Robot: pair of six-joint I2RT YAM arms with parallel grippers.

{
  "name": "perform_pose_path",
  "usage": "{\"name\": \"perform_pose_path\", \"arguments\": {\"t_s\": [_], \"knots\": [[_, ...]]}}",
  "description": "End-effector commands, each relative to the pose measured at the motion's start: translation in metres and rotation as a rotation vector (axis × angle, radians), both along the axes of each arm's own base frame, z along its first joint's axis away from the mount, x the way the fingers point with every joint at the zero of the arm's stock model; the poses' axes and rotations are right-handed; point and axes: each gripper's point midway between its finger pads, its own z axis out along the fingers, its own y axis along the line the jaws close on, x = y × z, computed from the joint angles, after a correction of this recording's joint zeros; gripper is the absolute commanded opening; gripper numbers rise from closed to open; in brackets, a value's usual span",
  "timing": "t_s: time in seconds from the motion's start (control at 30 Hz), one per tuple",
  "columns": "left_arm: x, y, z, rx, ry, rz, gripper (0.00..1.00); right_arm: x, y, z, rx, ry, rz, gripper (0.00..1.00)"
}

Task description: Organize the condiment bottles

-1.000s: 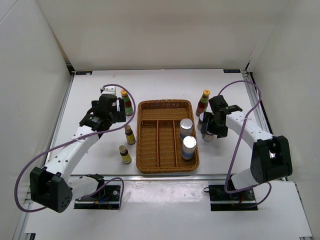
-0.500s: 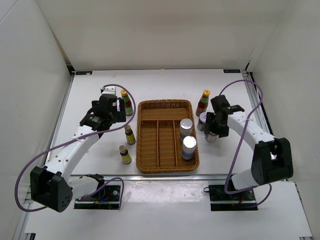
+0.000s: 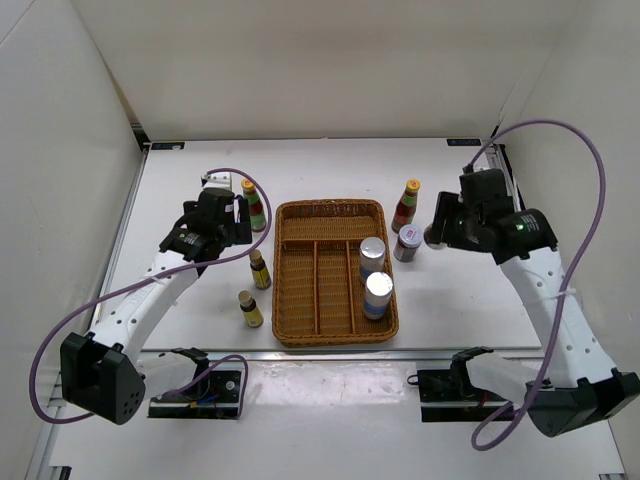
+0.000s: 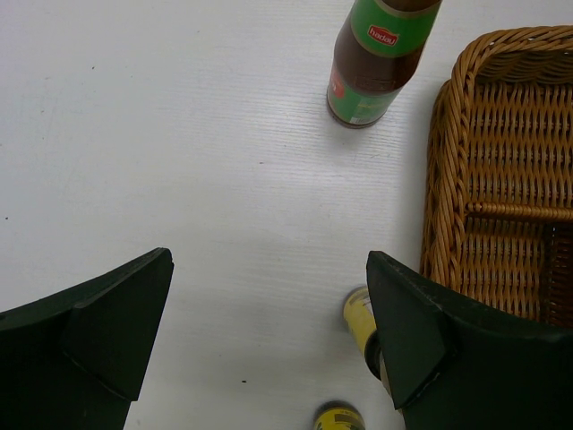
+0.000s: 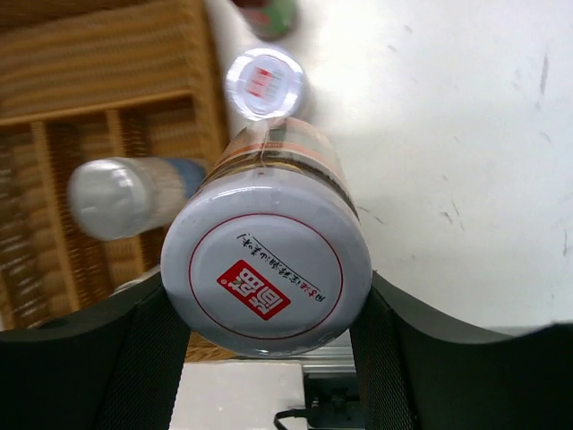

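My right gripper (image 5: 267, 309) is shut on a silver-lidded jar (image 5: 267, 269) and holds it in the air to the right of the wicker tray (image 3: 300, 330). Below it, a second silver-lidded jar (image 3: 408, 244) and a red sauce bottle (image 3: 406, 205) stand on the table. Two more jars (image 3: 372, 257) (image 3: 378, 295) stand in the tray's right compartment. My left gripper (image 4: 269, 331) is open above bare table, left of the tray. Another red bottle (image 4: 376, 58) stands beyond it. Two small brown yellow-capped bottles (image 4: 358, 313) (image 4: 338, 418) stand near its right finger.
The tray (image 4: 501, 179) has long compartments, and its left and middle ones hold nothing. White walls close in the table on three sides. The right arm (image 3: 545, 290) reaches in from the right edge.
My right gripper closed on the jar beside the tray and lifted it up and to the right. The left arm has not moved.
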Motion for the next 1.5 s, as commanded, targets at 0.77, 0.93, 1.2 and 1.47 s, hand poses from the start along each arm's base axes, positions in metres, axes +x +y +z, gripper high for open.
{"name": "perform_pose_path", "arguments": {"t_s": [0.77, 0.93, 1.2, 1.47], "knots": [[0.006, 0.000, 0.014, -0.012, -0.041, 0.005, 1.00, 0.010, 0.245, -0.014, -0.017, 0.013, 0.603, 0.00], [0.006, 0.000, 0.014, -0.012, -0.041, 0.005, 1.00, 0.012, 0.261, -0.041, -0.020, 0.045, 0.636, 0.00], [0.006, 0.000, 0.014, -0.012, -0.041, 0.005, 1.00, 0.019, 0.268, -0.084, -0.037, 0.114, 0.609, 0.00], [0.006, 0.000, 0.014, -0.012, -0.041, 0.005, 1.00, 0.019, 0.257, -0.108, -0.080, 0.147, 0.546, 0.00]]}}
